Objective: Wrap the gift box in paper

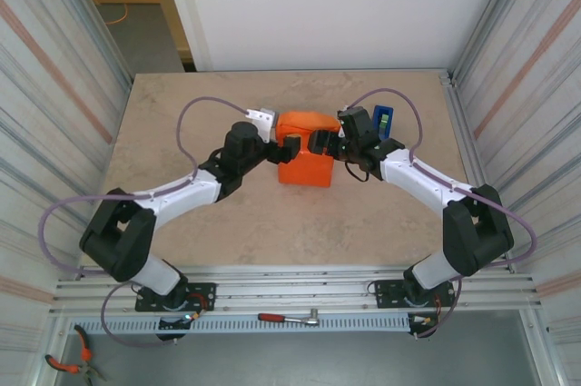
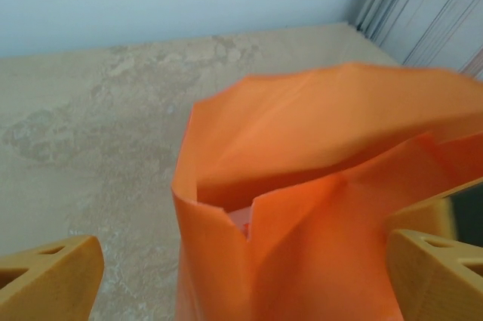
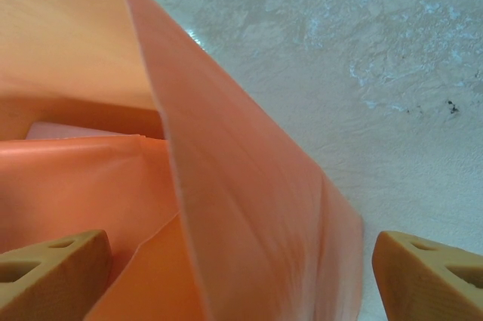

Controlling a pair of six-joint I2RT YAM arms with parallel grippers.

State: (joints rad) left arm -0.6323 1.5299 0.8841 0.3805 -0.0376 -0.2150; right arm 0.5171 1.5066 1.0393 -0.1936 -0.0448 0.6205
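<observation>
Two sets of jaws spread wide: left gripper (image 1: 289, 144) and right gripper (image 1: 318, 143) straddle the paper (image 1: 304, 163), folded loosely mid-way across the table (image 1: 381, 232) around what seems the pale gift box (image 3: 68, 131). Thin, light and springy, the sheet looks best pinched at its raised flap edges.

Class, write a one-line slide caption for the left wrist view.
Open left gripper faces the orange paper folded up around the gift box, a pink sliver showing inside.

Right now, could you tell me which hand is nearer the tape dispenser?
Right. The right hand is at the paper, just left of the dispenser; the left hand is farther left.
</observation>
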